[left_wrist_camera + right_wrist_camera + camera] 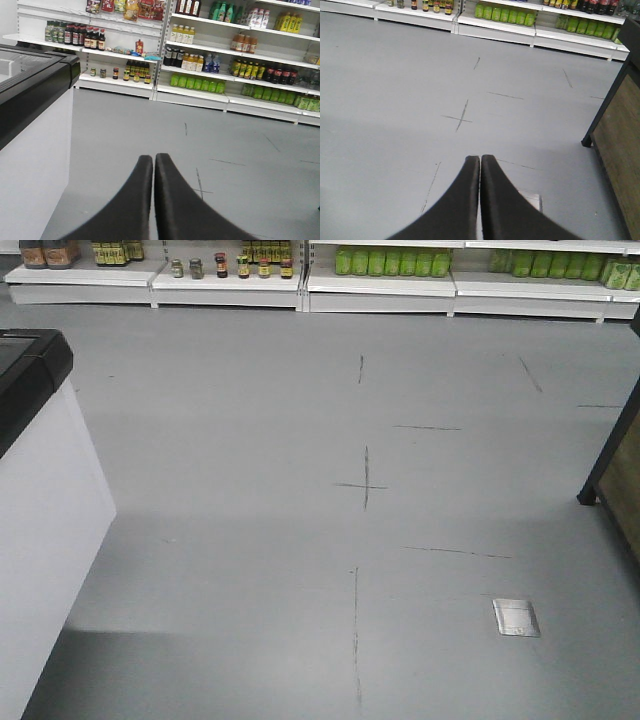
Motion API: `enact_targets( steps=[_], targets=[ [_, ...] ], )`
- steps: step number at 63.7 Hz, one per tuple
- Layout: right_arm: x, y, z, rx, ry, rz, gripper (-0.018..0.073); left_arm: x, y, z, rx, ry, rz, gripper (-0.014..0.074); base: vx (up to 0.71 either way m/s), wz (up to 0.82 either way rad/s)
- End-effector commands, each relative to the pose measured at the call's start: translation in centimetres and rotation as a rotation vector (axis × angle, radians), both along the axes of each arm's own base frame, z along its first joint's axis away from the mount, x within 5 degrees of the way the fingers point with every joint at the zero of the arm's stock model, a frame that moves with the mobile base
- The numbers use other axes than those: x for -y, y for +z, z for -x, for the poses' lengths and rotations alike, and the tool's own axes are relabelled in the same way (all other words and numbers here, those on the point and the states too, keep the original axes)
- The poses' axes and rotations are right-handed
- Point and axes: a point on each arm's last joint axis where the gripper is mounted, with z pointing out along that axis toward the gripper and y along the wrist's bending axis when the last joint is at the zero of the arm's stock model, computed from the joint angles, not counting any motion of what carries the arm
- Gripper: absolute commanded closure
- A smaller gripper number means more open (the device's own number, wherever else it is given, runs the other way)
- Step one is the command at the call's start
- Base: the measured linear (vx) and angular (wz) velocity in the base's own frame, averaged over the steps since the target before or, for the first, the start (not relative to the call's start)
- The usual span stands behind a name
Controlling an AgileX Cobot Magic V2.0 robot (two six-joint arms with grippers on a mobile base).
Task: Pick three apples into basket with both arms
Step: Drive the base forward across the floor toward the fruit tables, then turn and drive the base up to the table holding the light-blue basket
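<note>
Neither apples nor basket are seen in any view, so their place cannot be told. The left claw (pixel 153 160) is found closed, its fingers pressed together with nothing held. The right claw (pixel 480 160) is likewise closed and empty. Both are pointed out over a grey floor (pixel 230 410) scored with dark cross marks (pixel 365 483). A white freezer (pixel 45 500) with a black rim is noted at the left. Stocked shelves (pixel 380 285) are noted along the far wall, a dark-framed wooden stand (pixel 618 480) at the right, and a small metal plate (pixel 516 617) set in the floor.

The step in hand is judged to be the approach; picking is not yet begun. It is advised that apples and basket be brought into view before any reach is made, and that the claws be opened only then. Clearance is to be kept from freezer and stand.
</note>
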Motion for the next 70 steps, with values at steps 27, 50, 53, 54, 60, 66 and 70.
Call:
enact_targets(
  steps=[27,50,53,54,60,66,70],
  targets=[
    [0.03,1.73,-0.04,0.11,0.0,0.017,0.0568,0.3,0.98,0.08,0.083,-0.036,0.006,0.0603,0.23,-0.22],
    [0.03,1.73,-0.04,0.11,0.0,0.017,0.0568,0.3,0.98,0.08,0.083,-0.036,0.006,0.0603,0.22,-0.37],
    [0.03,1.73,-0.04,0.11,0.0,0.017,0.0568,0.3,0.98,0.08,0.083,-0.036,0.006,0.0603,0.22,-0.44],
    [0.03,1.73,-0.04,0.11,0.0,0.017,0.0568,0.3,0.98,0.08,0.083,-0.036,0.006,0.0603,0.22,-0.45],
    [0.03,1.73,-0.04,0.11,0.0,0.017,0.0568,0.3,0.98,0.08,0.083,-0.036,0.006,0.0603,0.21,-0.47],
    [0.03,1.73,-0.04,0.11,0.0,0.017,0.0568,0.3,0.98,0.08,0.083,-0.036,0.006,0.0603,0.21,-0.51],
    [0.03,1.73,-0.04,0.11,0.0,0.017,0.0568,0.3,0.98,0.08,0.083,-0.036,0.006,0.0603,0.2,-0.54]
  ],
)
